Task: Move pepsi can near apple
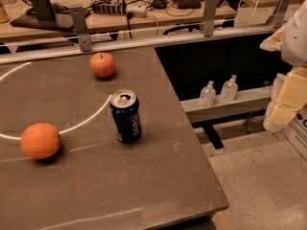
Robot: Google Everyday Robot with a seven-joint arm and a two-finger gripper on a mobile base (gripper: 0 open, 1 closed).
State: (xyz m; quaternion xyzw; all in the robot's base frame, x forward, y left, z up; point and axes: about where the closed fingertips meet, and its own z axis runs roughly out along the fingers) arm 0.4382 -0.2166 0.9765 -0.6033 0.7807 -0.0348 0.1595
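Note:
The pepsi can (125, 116) is dark blue with white lettering and a silver top. It stands upright near the middle of the grey table (144, 186). The apple (102, 64) is small and reddish-orange with a short stem. It sits further back on the table, a short way behind and to the left of the can, apart from it. My gripper is in view. It shows white and cream at the right edge, off the table and well away from the can.
A larger smooth orange fruit (41, 140) lies at the table's left. A white curved line runs across the tabletop. A metal rail (144, 40) borders the far edge. Two small clear bottles (218, 91) stand on a low ledge right of the table.

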